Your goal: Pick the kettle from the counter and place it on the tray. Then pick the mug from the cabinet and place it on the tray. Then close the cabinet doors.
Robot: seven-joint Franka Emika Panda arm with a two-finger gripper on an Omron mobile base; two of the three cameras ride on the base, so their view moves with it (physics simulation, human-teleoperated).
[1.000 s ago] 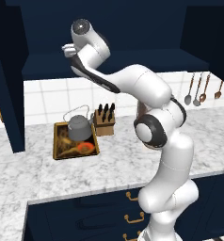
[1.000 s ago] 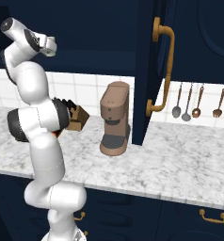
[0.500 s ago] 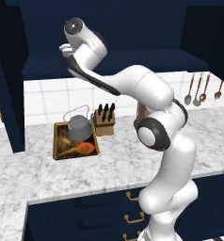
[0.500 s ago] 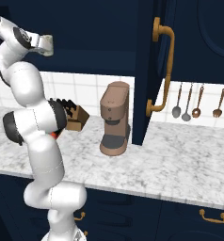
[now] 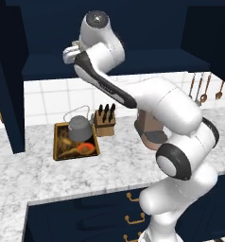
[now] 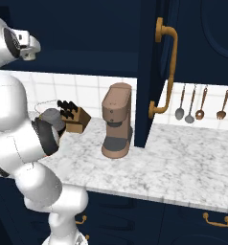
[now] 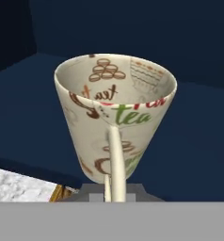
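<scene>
claw (image 7: 113,190) pinched narrow on mug (image 7: 115,117) handle, so the cup hangs at 12 o'clock inside cabinet (image 5: 109,61) | kettle (image 5: 79,128) already on tray (image 5: 59,152), counter (image 5: 114,165) at 7 o'clock | mug goes next

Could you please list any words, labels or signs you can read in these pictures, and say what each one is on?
"tea" in dark script, inside the mug, on its far wall.
"tea" in green letters, on the mug's outer wall near the rim.
Other marks on the mug are pictures or too blurred to read.

Cream mug (image 7: 115,120) upright in cabinet (image 7: 189,56); kettle (image 5: 79,128) on tray (image 5: 60,152).
</scene>
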